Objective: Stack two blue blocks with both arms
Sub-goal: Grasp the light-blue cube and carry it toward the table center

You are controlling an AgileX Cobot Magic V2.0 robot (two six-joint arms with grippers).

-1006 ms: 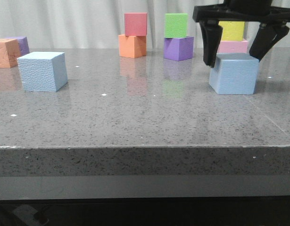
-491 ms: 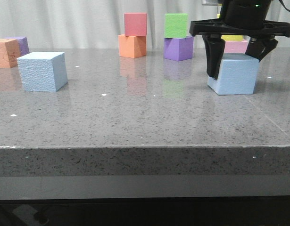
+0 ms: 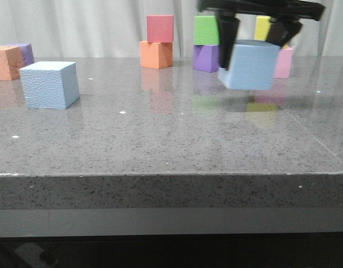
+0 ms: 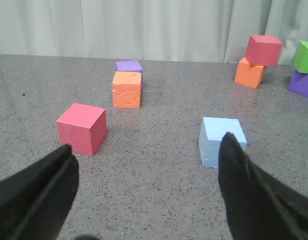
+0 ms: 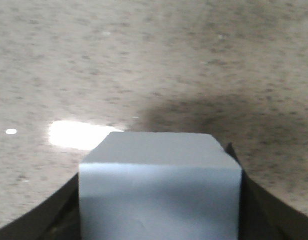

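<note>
Front view: the right hand [image 3: 255,34] pinches one blue block [image 3: 249,65] between its two black fingers and holds it clear of the grey worktop [image 3: 160,139], with a dark shadow on the stone beneath it. The other blue block [image 3: 50,84] sits on the worktop well apart, far over on the left side. Behind stand a red cube [image 3: 160,28] on an orange cube [image 3: 156,54] and a green cube [image 3: 207,30] on a purple cube [image 3: 206,58]. The left hand does not show here.

Left wrist view: the left hand [image 4: 148,172] is spread wide and grips nothing, its fingers [image 4: 38,185] above the worktop. The resting blue block [image 4: 221,141] lies just past the tip of one finger.

Right wrist view: the lifted blue block [image 5: 160,185] fills the space between the right hand's fingers [image 5: 259,210], which press against both its sides, with its shadow on the worktop [image 5: 143,60] below.
</note>
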